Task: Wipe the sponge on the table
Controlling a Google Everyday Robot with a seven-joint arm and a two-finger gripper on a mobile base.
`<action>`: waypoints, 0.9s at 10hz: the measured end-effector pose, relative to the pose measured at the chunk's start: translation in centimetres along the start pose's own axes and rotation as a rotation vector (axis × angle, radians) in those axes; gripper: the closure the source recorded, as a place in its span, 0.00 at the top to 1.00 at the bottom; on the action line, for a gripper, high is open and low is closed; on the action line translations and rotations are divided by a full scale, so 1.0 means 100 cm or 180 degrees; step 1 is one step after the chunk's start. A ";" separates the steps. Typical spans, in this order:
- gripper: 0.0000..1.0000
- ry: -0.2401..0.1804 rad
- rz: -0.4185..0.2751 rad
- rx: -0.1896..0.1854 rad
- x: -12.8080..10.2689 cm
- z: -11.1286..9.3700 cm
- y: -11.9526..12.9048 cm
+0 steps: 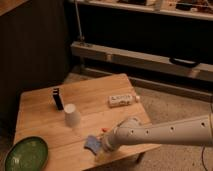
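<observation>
The blue sponge lies flat on the light wooden table, close to its front edge. My gripper is at the end of the white arm, which reaches in from the right. The gripper sits right at the sponge's right side, low on the tabletop, and the arm's thick end hides most of it. A small orange bit shows just behind the gripper.
A white cup stands upside down behind the sponge. A black upright object is at the back left, a white bottle lying on its side at the back right, and a green plate at the front left corner. Dark shelving runs behind.
</observation>
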 end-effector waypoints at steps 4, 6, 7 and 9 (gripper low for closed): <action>0.33 0.0048 0.0001 0.0024 0.000 -0.003 -0.003; 0.33 0.0058 -0.0013 0.0060 -0.004 -0.010 -0.009; 0.33 0.0081 -0.0067 0.0087 -0.009 -0.015 -0.015; 0.33 0.0160 -0.0229 0.0152 -0.029 -0.022 -0.030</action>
